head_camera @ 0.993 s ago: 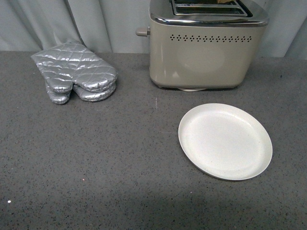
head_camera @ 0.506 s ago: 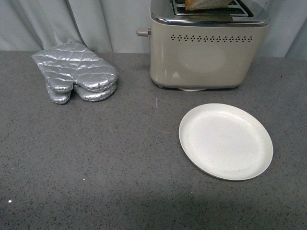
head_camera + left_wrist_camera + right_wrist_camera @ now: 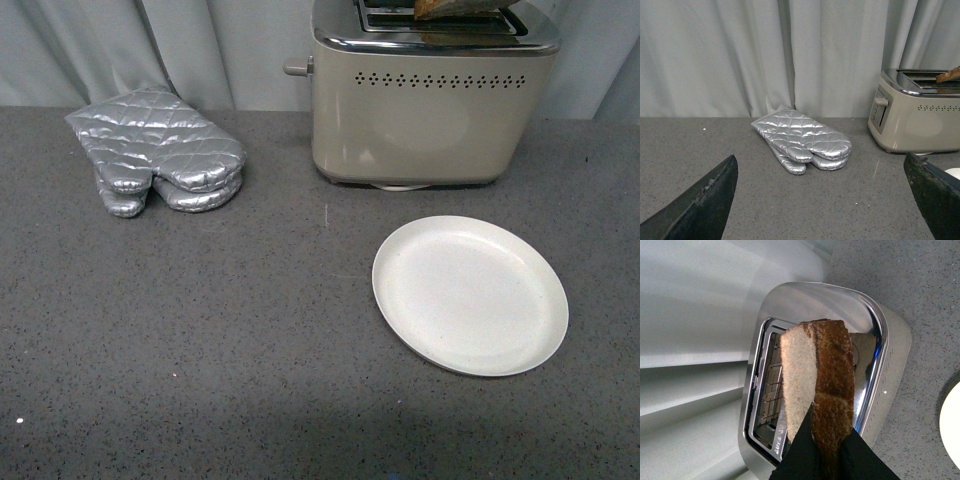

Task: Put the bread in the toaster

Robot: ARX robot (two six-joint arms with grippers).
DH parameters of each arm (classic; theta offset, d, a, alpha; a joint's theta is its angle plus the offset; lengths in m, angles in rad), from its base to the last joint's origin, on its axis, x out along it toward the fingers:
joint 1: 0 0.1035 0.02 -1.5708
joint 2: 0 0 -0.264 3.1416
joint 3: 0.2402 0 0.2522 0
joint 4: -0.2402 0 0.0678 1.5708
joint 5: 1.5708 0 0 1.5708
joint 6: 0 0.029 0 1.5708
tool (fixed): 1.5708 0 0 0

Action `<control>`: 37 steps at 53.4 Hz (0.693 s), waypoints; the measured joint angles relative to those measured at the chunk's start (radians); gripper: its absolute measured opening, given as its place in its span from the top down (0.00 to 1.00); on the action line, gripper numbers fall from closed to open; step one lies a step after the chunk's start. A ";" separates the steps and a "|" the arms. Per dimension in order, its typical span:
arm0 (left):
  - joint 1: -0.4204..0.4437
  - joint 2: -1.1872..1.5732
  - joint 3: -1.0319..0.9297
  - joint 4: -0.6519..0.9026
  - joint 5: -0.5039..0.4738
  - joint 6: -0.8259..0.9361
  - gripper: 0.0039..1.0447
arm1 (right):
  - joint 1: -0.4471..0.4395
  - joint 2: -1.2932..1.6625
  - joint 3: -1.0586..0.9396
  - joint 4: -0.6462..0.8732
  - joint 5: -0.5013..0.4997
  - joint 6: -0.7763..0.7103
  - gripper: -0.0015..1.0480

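One pinch of the right tool point(image 3: 827, 435) holds bread point(image 3: 812, 375) edgewise over the one-o'clock toaster point(image 3: 435, 110) for slotting; left tool point(image 3: 820, 159) gapes wide.

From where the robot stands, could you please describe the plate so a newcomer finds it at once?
Start at the beige toaster at the back of the counter. In front of it, apart, lies the plate. It alone is round and white; the oven mitt to the left is silver, quilted.
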 joint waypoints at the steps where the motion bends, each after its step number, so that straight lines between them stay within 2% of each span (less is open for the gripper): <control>1: 0.000 0.000 0.000 0.000 0.000 0.000 0.06 | 0.002 -0.004 0.000 -0.004 0.000 0.005 0.98; 22: 0.000 0.000 0.000 0.000 0.000 0.000 0.06 | 0.054 0.023 0.083 -0.073 0.003 0.043 0.98; 37: 0.000 0.000 0.000 0.000 0.000 0.000 0.06 | 0.042 0.106 0.132 -0.090 0.000 0.042 0.98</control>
